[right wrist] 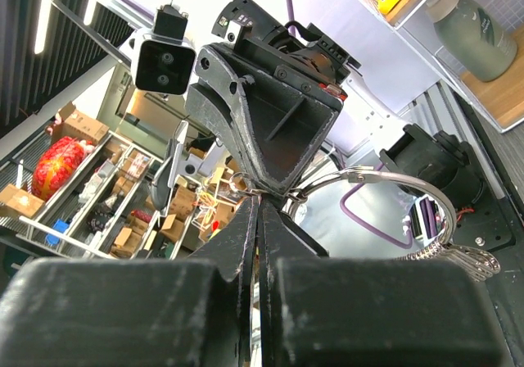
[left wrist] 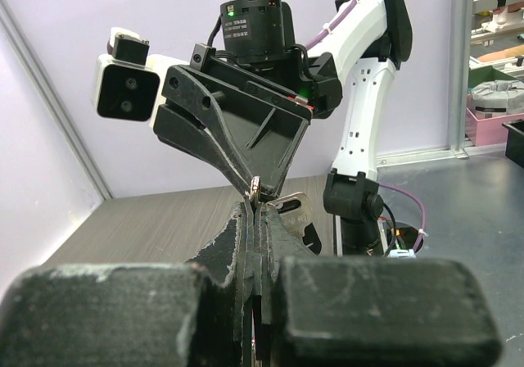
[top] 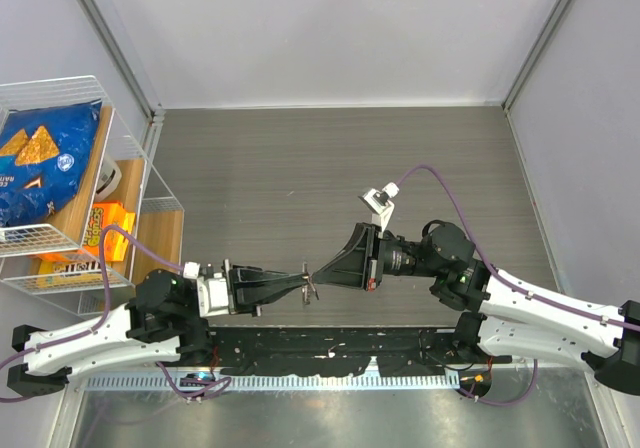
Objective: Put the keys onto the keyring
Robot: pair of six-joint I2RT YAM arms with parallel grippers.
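Low in the centre frame, above the table (top: 300,168), 2 claws meet tip to tip. The left claw (top: 304,285) pinches 1 key (left wrist: 255,188). The right claw (top: 319,276) apparently clamps the keyring (right wrist: 385,173) steady for threading.

Silver keyring (right wrist: 413,180), silvery keys (right wrist: 458,259). Black left hand (top: 302,286) and right hand (top: 320,271), grey wood-grain surface (top: 300,158). Blue chip bag (top: 40,158) with orange triangles.

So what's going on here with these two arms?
The two grippers meet tip to tip above the table. The right gripper is shut on the keyring, with keys hanging from it. The left gripper is shut, seemingly on a small key at the ring; whether it is threaded on is too small to tell.
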